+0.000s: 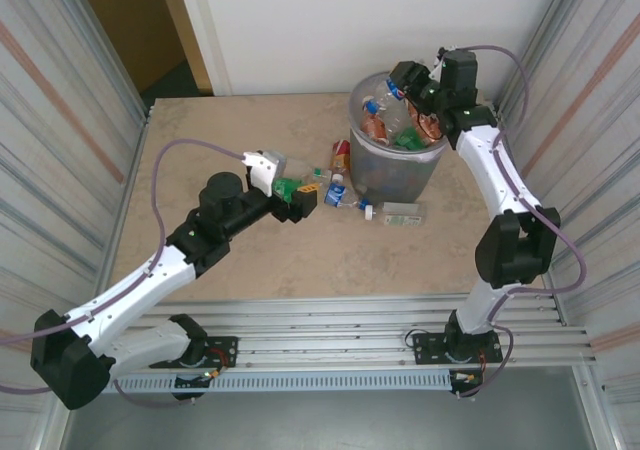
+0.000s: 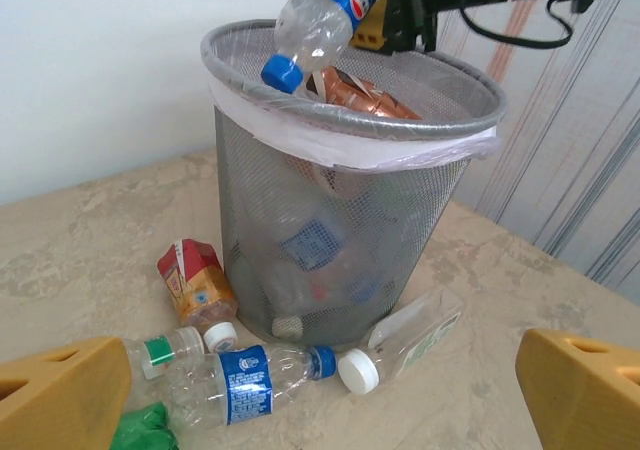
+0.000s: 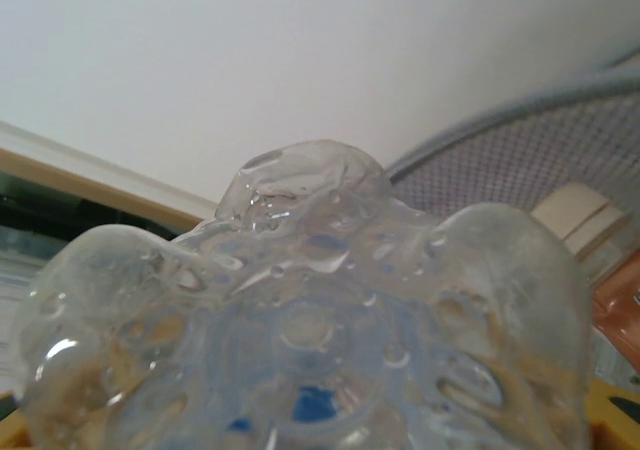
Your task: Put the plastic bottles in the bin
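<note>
The round grey mesh bin [image 1: 398,166] with its clear liner stands at the back right and holds several bottles. My right gripper [image 1: 398,86] hangs over its rim, shut on a clear blue-labelled bottle [image 2: 318,22] that tilts blue cap down. That bottle's base [image 3: 310,320] blocks most of the right wrist view. My left gripper [image 1: 305,198] is open, well above the table left of the bin. Ahead of its yellow fingers [image 2: 585,395] lie a blue-labelled bottle [image 2: 240,385], a white-capped clear bottle [image 2: 410,332], a red-and-orange labelled bottle [image 2: 195,282], a green-labelled bottle [image 2: 165,350] and something green [image 2: 150,430].
Corrugated metal walls [image 1: 60,120] close in both sides of the beige table [image 1: 250,130]. Clear bottles lie in front of the bin. A white wall [image 1: 350,20] stands behind, with a doorway [image 1: 140,30] at the far left.
</note>
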{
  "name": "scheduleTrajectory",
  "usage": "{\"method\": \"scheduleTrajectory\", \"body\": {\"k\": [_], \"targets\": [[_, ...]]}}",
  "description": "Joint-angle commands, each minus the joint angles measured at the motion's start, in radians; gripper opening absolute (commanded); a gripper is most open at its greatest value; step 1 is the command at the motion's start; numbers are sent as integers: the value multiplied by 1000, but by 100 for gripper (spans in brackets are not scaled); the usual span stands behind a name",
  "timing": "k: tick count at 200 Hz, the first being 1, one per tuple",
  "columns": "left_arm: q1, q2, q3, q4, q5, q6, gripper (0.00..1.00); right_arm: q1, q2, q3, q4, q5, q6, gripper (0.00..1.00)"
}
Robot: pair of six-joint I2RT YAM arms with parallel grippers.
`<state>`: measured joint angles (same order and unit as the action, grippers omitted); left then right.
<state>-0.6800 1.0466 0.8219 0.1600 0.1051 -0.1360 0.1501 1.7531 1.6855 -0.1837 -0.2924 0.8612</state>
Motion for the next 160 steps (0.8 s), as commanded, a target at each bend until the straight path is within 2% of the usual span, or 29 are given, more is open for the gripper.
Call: {"method": "scheduleTrajectory", "body": {"k": [1,22,59,75,122,160], "targets": [[0,-21,-11,6,-15,-13,99,10,23,31,21,-19,50,52],[0,-16,-12,9,-15,-14,99,19,37,35,1,-11,52,58],[-1,-15,-15,19,-19,-20,99,32,27,72,-121,59,-17,84],[0,-10,-13,24,-17,-22,99,34,14,87,-166,91,-51,87],[-1,6,-1,26,-10,-28,99,41,-24,138,-273,206,-172,84],[0,12,-4,38,0,-33,99,54,-24,200,-298,272,-293,69]]}}
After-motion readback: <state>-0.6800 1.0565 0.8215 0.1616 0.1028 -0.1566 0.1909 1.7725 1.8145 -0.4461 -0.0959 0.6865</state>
